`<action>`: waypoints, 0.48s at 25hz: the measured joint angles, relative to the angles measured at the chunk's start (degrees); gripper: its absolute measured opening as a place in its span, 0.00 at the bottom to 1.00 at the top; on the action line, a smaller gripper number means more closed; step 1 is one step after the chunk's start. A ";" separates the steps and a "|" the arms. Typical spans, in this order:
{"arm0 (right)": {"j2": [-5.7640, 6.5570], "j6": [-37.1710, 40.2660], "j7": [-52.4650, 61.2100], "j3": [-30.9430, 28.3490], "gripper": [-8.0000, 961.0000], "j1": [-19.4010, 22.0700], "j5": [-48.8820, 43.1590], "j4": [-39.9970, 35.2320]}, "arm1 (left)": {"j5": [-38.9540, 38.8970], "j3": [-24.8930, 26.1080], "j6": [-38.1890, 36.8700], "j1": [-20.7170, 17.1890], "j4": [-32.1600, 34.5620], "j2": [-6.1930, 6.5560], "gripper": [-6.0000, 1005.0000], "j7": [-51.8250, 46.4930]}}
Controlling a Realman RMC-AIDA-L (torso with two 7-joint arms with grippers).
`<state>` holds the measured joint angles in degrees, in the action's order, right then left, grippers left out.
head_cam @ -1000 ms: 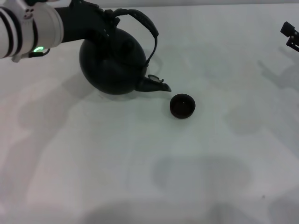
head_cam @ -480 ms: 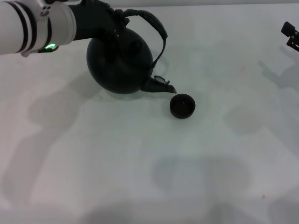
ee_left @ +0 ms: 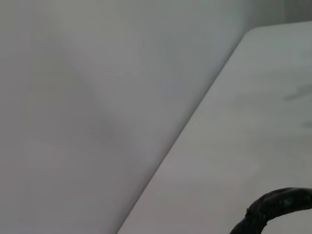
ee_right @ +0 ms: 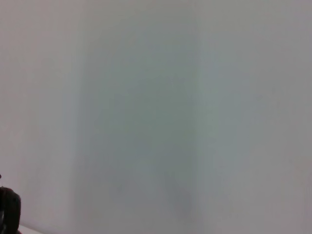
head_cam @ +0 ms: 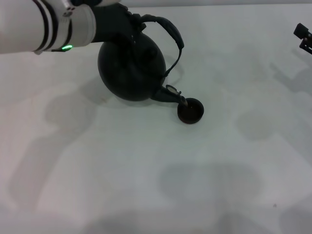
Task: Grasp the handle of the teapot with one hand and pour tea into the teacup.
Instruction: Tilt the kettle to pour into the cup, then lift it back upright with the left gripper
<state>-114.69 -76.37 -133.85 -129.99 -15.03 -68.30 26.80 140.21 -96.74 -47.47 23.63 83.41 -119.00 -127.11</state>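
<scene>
The large round black teapot [head_cam: 130, 68] hangs tilted above the white table, spout down to the right. Its spout [head_cam: 171, 93] reaches the rim of the tiny black teacup [head_cam: 190, 111], which stands on the table. My left gripper [head_cam: 130, 27] comes in from the upper left and is shut on the left end of the black arched handle [head_cam: 171, 35]. A piece of the handle also shows in the left wrist view [ee_left: 275, 207]. My right gripper [head_cam: 303, 36] is parked at the far right edge, away from both.
The white table [head_cam: 146, 170] spreads in front of the cup and to the right. A pale wall [ee_left: 97, 97] stands behind the table's far edge.
My left arm has carried the teapot to the right and tilted it further, bringing the spout from beside the cup to its rim. The cup and right arm have not moved.
</scene>
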 joint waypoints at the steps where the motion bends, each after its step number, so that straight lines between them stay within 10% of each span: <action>1: 0.00 0.00 0.00 0.00 0.90 -0.02 0.02 0.00 | 0.87 -0.28 -0.39 0.56 0.01 0.01 0.15 -0.62; 12: 0.00 0.06 0.00 0.00 0.90 -0.08 0.18 0.00 | 5.29 -1.13 -2.12 3.60 0.11 0.00 0.14 -2.63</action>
<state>-114.69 -76.31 -133.85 -129.99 -15.12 -68.12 26.80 145.50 -97.86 -49.60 27.23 83.53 -119.00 -129.74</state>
